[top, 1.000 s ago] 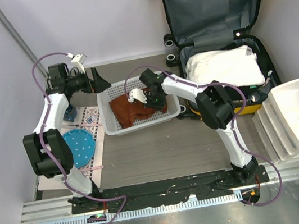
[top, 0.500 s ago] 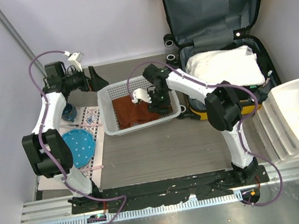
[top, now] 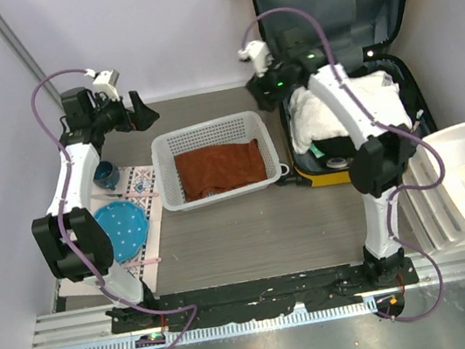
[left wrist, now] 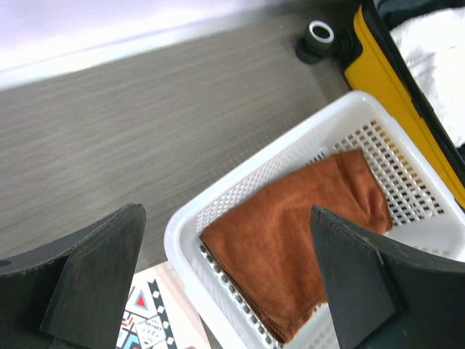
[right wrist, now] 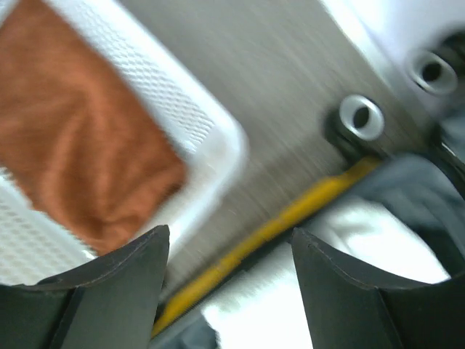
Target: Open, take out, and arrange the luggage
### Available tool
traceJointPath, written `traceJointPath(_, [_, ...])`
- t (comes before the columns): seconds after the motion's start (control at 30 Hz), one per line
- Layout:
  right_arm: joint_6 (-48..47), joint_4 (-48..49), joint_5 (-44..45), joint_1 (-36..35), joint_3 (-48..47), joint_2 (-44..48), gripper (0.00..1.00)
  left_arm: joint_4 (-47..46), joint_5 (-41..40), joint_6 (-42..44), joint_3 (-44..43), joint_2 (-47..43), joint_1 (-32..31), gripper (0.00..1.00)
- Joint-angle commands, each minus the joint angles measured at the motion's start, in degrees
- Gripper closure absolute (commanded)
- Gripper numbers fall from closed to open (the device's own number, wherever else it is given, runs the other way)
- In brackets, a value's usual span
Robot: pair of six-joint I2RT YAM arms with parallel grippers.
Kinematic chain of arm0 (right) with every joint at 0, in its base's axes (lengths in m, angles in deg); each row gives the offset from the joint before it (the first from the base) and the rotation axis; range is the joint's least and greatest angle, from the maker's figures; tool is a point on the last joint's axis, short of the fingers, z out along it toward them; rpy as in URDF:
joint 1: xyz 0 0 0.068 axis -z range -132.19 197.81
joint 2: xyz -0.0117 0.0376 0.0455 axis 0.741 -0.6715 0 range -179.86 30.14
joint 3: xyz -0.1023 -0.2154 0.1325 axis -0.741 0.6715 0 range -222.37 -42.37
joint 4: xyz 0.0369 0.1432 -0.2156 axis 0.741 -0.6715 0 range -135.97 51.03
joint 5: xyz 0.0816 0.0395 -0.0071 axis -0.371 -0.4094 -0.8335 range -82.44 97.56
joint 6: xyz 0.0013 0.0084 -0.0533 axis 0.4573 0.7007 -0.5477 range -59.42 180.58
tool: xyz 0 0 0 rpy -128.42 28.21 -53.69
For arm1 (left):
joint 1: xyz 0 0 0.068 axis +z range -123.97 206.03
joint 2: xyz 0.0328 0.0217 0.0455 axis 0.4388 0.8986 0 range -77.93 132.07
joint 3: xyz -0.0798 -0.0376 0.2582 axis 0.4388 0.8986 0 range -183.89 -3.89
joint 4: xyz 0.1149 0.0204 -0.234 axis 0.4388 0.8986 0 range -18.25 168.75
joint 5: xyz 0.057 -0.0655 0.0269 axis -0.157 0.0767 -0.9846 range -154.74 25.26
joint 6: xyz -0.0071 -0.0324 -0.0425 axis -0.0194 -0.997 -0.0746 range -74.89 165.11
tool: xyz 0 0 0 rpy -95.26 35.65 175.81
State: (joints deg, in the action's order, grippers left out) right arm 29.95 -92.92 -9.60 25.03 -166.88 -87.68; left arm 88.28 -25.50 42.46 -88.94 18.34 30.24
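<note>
Top view high, facing down; close wrist views sharing basket (left wrist: pixel 254 171) and luggage (left wrist: pixel 396 94).

Jaws apart, empty: left pincer (left wrist: pixel 225 212), right pincer (right wrist: pixel 229 234).

Yellow luggage (top: pixel 330 8) with dark grey lining, white towel (top: pixel 380 102), white mesh basket (top: pixel 208 130), rust-brown cloth (top: pixel 218 168).

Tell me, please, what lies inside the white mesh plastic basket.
A rust-brown cloth lies flat inside the white mesh plastic basket, covering most of its floor. Anything beneath the cloth is hidden.
</note>
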Motion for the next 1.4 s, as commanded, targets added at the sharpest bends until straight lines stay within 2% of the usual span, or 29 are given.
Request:
traceJointPath(0.0, [0.8, 0.4, 4.7, 7.8, 8.2, 7.0, 0.27, -5.9, -1.8, -2.1, -2.2, -2.7, 0.0, 0.0])
traceJointPath(0.17, [-14.3, 1.3, 10.6, 8.7, 21.0, 13.7, 0.28, -2.9, 9.8, -1.9, -4.0, -0.7, -0.2, 0.01])
traceJointPath(0.37, [-26.5, 1.8, 7.8, 8.4, 27.5, 15.6, 0.26, -4.2, 11.7, -3.3, -3.7, 0.6, -1.0, 0.0])
traceJointPath(0.63, [-39.2, 2.4, 7.8, 7.8, 32.2, 12.9, 0.24, -4.1, 8.6, -6.7, -4.8, 1.6, -1.6, 0.01])
traceJointPath(0.7, [-44.0, 3.3, 7.9, 7.8, 35.2, 13.1, 0.22, -5.1, 6.5, -8.8, -5.1, 1.6, -1.7, 0.0])
traceJointPath(0.8, [-48.0, 3.8, 8.4, 7.8, 37.1, 13.1, 0.2, -8.5, -1.3, -11.8, -4.1, 0.0, -1.7, 0.0])
traceJointPath(0.93, [-50.0, 4.3, 10.3, 7.8, 37.6, 11.8, 0.21, -12.0, -5.9, -10.8, -2.0, -2.6, -1.6, 0.0])
traceJointPath(1.03, [-46.6, 6.0, 9.3, 7.9, 36.1, 11.8, 0.33, -11.1, -3.7, -7.3, -2.7, -3.0, -1.6, 0.0])
traceJointPath(1.07, [-45.1, 6.0, 9.2, 7.9, 34.3, 11.6, 0.44, -10.7, 0.2, -4.7, -2.8, -3.1, -1.7, 0.0])
traceJointPath(1.13, [-42.9, 5.9, 8.9, 8.3, 33.0, 11.8, 0.57, -10.9, 4.1, -4.0, -2.7, -3.1, -1.7, 0.01])
traceJointPath(1.17, [-42.9, 6.0, 9.0, 8.5, 32.8, 12.3, 0.71, -11.3, 5.6, -3.1, -2.7, -3.0, -2.2, 0.0])
traceJointPath(1.27, [-41.9, 6.2, 8.4, 10.1, 32.9, 13.2, 0.99, -4.2, 2.4, 2.4, -7.1, -0.9, -6.7, 0.0])
traceJointPath(1.3, [-41.5, 6.1, 7.9, 11.1, 32.9, 14.0, 0.99, -3.6, 1.9, 6.0, -8.0, -0.3, -8.9, 0.0])
traceJointPath(1.37, [-40.5, 6.1, 6.7, 12.1, 32.9, 15.1, 0.99, -5.9, 2.0, 6.3, -7.8, 0.3, -10.7, 0.0])
